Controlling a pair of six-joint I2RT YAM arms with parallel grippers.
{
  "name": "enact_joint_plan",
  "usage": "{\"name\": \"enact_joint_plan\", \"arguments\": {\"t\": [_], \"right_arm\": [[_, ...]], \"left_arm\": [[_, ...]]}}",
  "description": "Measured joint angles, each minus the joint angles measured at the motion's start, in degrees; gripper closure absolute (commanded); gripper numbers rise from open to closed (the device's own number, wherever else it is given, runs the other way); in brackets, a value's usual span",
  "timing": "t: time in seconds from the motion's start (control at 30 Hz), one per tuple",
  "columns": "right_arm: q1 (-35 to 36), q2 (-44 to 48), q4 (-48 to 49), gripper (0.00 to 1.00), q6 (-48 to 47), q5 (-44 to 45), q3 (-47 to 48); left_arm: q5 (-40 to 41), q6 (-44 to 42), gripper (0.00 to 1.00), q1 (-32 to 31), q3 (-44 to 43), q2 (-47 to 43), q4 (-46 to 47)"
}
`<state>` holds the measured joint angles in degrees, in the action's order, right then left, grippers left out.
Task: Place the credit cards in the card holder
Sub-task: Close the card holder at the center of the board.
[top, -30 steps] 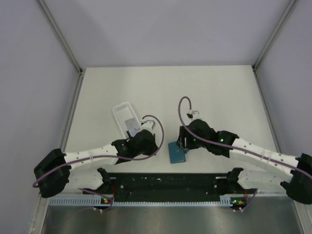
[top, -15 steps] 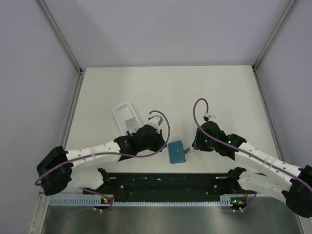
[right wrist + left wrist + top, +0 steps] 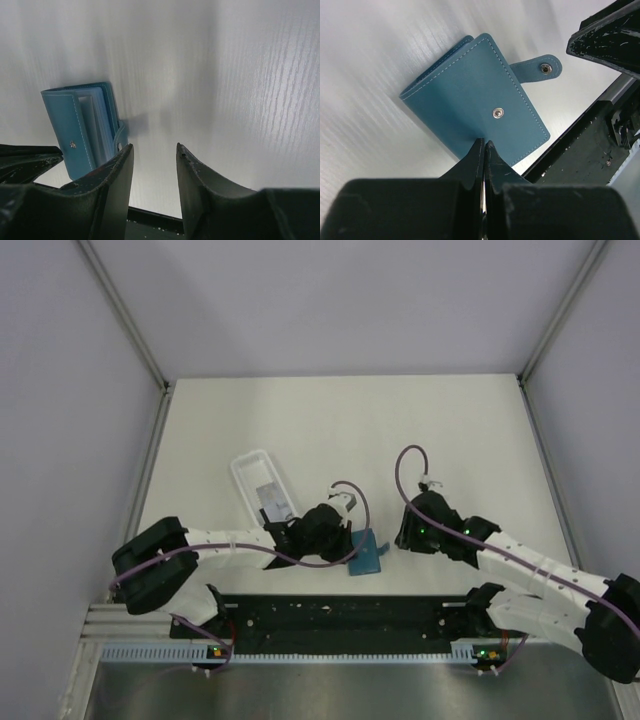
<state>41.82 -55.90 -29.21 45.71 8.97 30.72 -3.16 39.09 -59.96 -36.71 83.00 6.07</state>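
Ok, nearest first: black rail (image 3: pixel 340 615) w/ both arm bases runs along the near edge of the bench (image 3: pixel 400 430). Just past it, about mid-width, the teal wallet (image 3: pixel 368 556) lies flat on the bench, folded over. Its snap tab (image 3: pixel 543 67) is undone and sticks out to one side, and the metal stud (image 3: pixel 497 113) on the cover is bare. From the right wrist cam the wallet gapes a bit, w/ pale blue sleeves (image 3: pixel 100 125) showing at the open edge.

Left claw (image 3: pixel 484 147): fingers pressed together, tips right at the wallet's near edge, reaching in from the left. Can't tell if they touch the cover. There's a thin pale line between the pads, too narrow to say what it is.

Right claw (image 3: pixel 152 155): fingers apart, nothing between them, pointing down at bare bench just beside the wallet on its right, not touching it. The wallet sits between the two claws, the left much closer.

Further back and left, a long white tray (image 3: pixel 245 465) lies angled on the bench, well apart from the wallet. Inside it is a pale card (image 3: pixel 272 498) w/ a dark marking. Can't tell if there's more than one, since the left arm covers the tray's near end.

Beyond that, pale bench surface up to the back wall.
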Motion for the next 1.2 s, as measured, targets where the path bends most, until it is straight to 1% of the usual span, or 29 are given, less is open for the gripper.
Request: {"name": "enact_joint_plan", "arguments": {"t": [0.43, 0.73, 0.97, 1.2], "right_arm": [[-0.52, -1.57, 3.04, 0.62, 0.0, -1.84, -1.51], [-1.11, -4.31, 5.2, 0.64, -0.09, -2.86, -2.29], [-1.11, -6.45, 10.12, 0.64, -1.29, -4.81, -3.04], [-1.14, -6.84, 16.55, 0.64, -2.73, -9.55, -4.7]], "left_arm": [[-0.87, 1.29, 1.0, -0.13, 0.07, 4.61, 3.41], [-0.72, 1.7, 1.0, -0.15, 0.07, 4.79, 3.65], [-0.37, 1.77, 1.0, -0.2, 0.07, 4.79, 3.61], [1.09, 2.97, 1.0, -0.39, 0.09, 4.7, 3.26]]}}
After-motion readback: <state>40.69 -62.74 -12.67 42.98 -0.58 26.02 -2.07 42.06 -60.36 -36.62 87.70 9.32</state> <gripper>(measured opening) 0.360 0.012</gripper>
